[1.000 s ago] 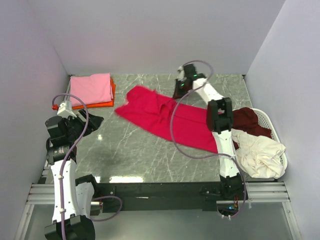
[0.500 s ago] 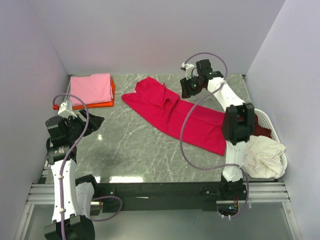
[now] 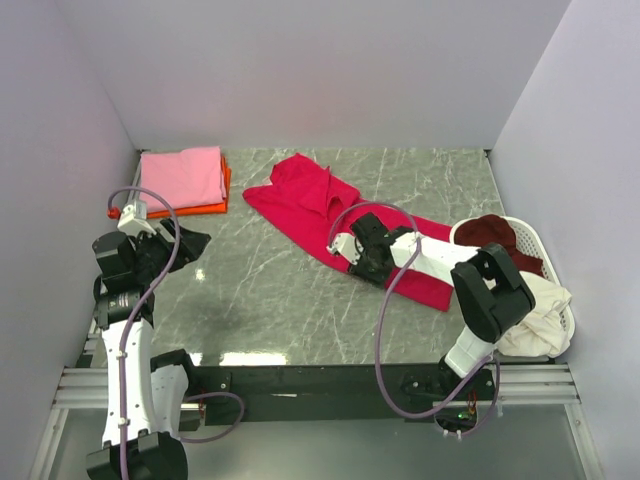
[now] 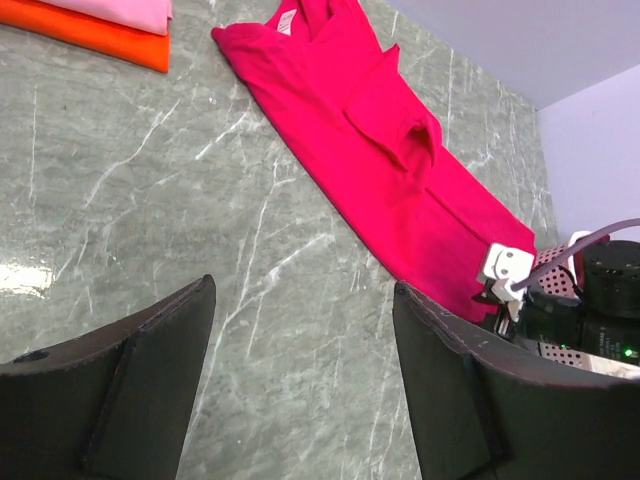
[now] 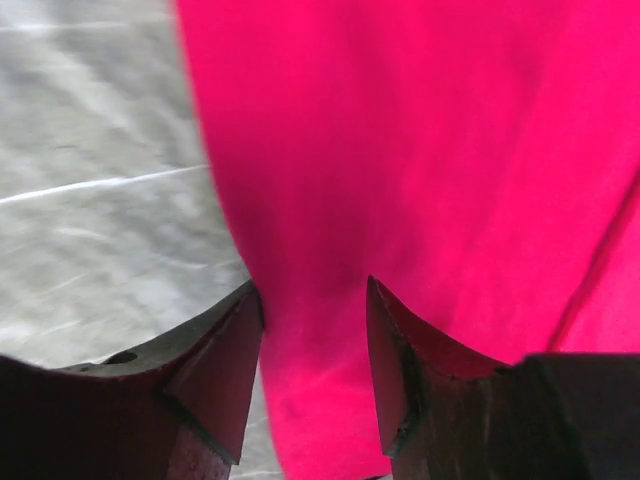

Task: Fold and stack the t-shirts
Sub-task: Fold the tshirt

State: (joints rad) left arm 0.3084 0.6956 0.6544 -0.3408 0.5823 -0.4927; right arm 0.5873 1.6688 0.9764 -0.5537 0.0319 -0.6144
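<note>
Covering the cell floor: grey-green marble-look tabletop (image 3: 280,290), white veins, semi-gloss, w/ a bright glare patch near the front edge. Pale lavender-white matte walls (image 3: 300,70) on three sides. Slotted metal rail (image 3: 300,385) along the near edge, both arm bases on it.

Crimson t-shirt (image 3: 310,205) lies flat as a long diagonal strip, running from back-centre to right-front. Soft matte knit, few creases. One flap sits bunched on top near the far end. Small white neck label (image 4: 288,18) shows at the far tip in left wrist view.

Pink t-shirt (image 3: 182,175) is folded to a neat rectangle in the back-left corner, stacked on a folded orange t-shirt (image 3: 225,190). Orange shows only as a thin band at the front and right sides.

White oval plastic basket (image 3: 530,232), perforated wall, sits at the right table edge. Maroon t-shirt (image 3: 490,230) is crumpled in its far part. Cream t-shirt (image 3: 530,320) is crumpled in the near part, bulging over the rim.

Right gripper (image 5: 310,290): black wedge fingers, medium gap, low over the crimson tee's near long edge. Fabric lies flat under the gap, not pinched.

Left gripper (image 4: 300,290): black fingers spread wide, nothing btwn them. It hovers over bare marble on the left side, near the pink/orange stack, well apart from the crimson tee.

Purple cable loops (image 3: 375,330) hang off each arm.
</note>
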